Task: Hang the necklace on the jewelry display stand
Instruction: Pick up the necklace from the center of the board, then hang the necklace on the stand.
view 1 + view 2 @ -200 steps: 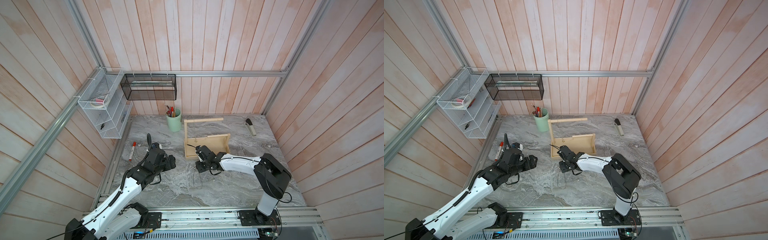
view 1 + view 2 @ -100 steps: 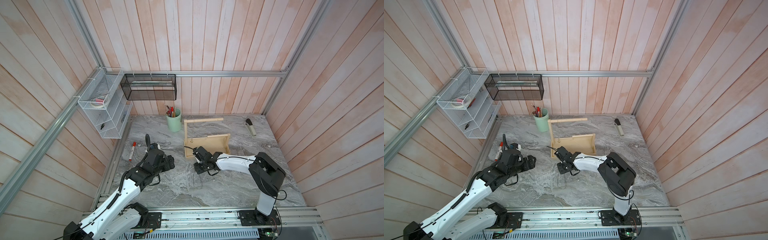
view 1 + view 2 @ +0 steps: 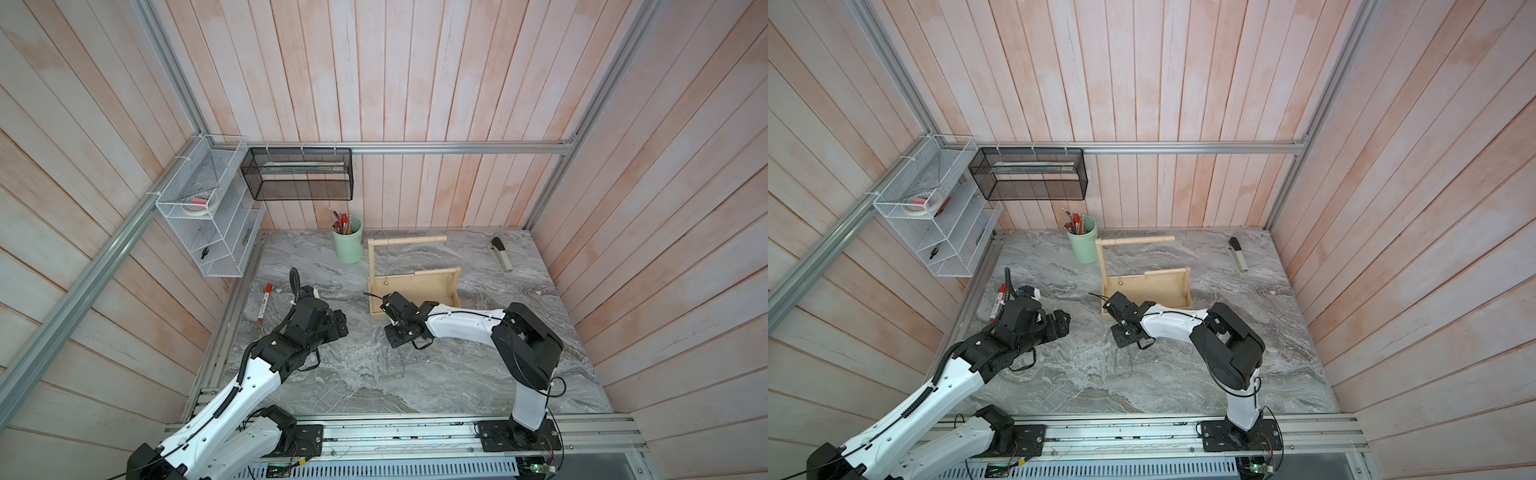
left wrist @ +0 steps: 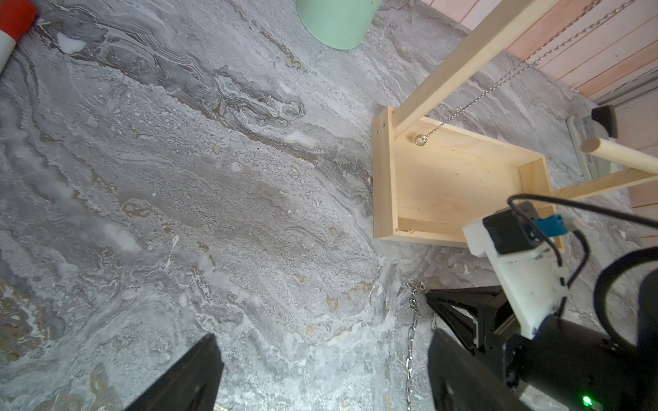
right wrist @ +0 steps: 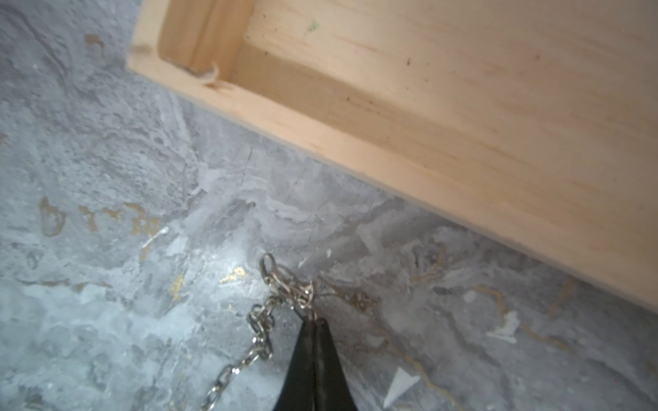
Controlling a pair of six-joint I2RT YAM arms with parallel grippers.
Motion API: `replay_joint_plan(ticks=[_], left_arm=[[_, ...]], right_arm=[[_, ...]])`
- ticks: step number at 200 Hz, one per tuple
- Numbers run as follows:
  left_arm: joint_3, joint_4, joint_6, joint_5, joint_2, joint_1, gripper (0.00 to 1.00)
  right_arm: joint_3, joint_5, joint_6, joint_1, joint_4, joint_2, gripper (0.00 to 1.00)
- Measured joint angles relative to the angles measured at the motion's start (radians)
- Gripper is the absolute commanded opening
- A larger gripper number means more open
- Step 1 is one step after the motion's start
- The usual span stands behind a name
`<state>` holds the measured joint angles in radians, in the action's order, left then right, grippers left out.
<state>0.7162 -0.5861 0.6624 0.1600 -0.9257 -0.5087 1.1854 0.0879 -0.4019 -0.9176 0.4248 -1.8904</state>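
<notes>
Grey marble-patterned bench (image 3: 365,382) is boxed in by pink plank walls. The jewelry display stand (image 3: 419,289) is set mid-bench toward the far side, with the tray base flat and the higher bar (image 3: 409,240) along the far edge. The necklace (image 5: 261,329) is located on the bench just near of the stand's near-left corner, one end bunched up and the rest laid out toward the near edge. The right pincer (image 5: 313,323) is brought down to bench level at that bunch, jaws pressed together and the end links clamped at the very tips. The left pincer (image 3: 338,325) is held to the left of that spot, apart from the necklace, jaws spread wide above the bench. A second chain (image 4: 498,85) is draped from the higher bar beside the left post, with its ring end (image 4: 420,140) reaching the tray's far-left corner. A mint-green cup (image 3: 348,245) of pens is placed just far-left of the stand, a red-capped marker (image 3: 263,303) lies at the left edge, and a stapler (image 3: 500,254) lies at far right.
</notes>
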Motion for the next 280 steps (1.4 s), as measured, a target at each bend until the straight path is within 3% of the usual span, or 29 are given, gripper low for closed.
replay_joint_plan(ticks=[43,106,194,280], left_arm=[[0.000,0.004,0.000,0.003,0.000,0.000,0.93],[-0.024,0.083,-0.012,-0.060,-0.002,0.000,0.92],[-0.055,0.275,-0.097,-0.259,-0.057,-0.031,0.90],[0.072,0.447,-0.203,-0.328,-0.161,-0.090,0.90]], right_arm=[[0.059,0.036,0.018,-0.003,0.134,0.027,0.00],[0.129,0.081,0.032,-0.004,0.188,0.134,0.00],[0.389,0.117,0.063,-0.011,0.312,0.244,0.00],[0.490,0.159,0.123,-0.011,0.356,0.266,0.00]])
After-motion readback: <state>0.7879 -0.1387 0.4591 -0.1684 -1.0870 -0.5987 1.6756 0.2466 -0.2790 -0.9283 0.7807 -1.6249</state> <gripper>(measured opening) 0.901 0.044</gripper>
